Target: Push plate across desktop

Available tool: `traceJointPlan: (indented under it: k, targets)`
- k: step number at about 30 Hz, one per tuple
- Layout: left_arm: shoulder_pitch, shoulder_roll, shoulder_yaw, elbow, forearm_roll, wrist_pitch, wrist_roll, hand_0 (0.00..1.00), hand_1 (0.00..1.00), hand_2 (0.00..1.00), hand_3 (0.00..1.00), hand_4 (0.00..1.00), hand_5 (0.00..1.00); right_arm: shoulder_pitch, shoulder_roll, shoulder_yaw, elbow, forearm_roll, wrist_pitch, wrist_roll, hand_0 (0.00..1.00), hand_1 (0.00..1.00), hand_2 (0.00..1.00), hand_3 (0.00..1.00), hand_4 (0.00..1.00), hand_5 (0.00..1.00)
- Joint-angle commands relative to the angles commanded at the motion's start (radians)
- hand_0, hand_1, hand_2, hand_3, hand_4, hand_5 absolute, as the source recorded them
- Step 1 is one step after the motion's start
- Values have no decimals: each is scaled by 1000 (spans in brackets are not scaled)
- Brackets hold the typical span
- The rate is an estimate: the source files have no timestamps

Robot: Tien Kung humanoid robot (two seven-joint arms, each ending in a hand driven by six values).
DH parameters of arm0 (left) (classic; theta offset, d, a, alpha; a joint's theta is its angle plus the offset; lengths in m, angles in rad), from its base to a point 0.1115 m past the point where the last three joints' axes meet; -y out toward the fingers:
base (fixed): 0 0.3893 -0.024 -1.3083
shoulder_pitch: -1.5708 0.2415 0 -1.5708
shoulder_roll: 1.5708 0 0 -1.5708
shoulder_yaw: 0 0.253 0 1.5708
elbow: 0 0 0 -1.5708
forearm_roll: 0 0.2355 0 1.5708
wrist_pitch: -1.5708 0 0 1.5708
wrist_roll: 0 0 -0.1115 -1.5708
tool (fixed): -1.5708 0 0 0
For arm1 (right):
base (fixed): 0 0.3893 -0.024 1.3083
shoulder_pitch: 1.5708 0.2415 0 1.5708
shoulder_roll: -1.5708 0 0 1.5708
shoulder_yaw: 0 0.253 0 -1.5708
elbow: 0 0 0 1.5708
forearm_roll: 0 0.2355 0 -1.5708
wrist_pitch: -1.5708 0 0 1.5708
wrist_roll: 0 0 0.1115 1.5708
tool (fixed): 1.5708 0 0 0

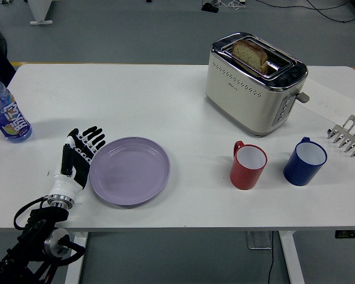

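Round lilac plate [130,171], empty, lying flat and upright on the white surface [165,106], left of centre, near the front edge.
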Motion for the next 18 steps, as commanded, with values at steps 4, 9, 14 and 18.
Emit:
traceJointPlan:
  k: [4, 9, 14, 18]
  targets:
    - [-3, 0, 12, 1, -2, 0, 0, 795, 772, 733, 629, 452, 998, 1, 0, -1, 0, 2, 0, 0, 566, 474, 615, 618, 388, 572]
    - [-8, 0, 40, -4, -8, 0, 1, 795, 772, 733, 629, 451, 998, 2, 0, -1, 0, 1, -1, 0, 567, 474, 615, 618, 386, 571]
    - [-12, 0, 68, -10, -14, 0, 1, 795, 772, 733, 630, 451, 998, 2, 0, 0, 0, 0, 0, 0, 567, 474, 615, 617, 386, 569]
    - [-17, 0, 82, -10, -20, 0, 1, 795, 772, 733, 630, 451, 998, 2, 0, 0, 0, 0, 0, 0, 567, 474, 615, 617, 386, 569]
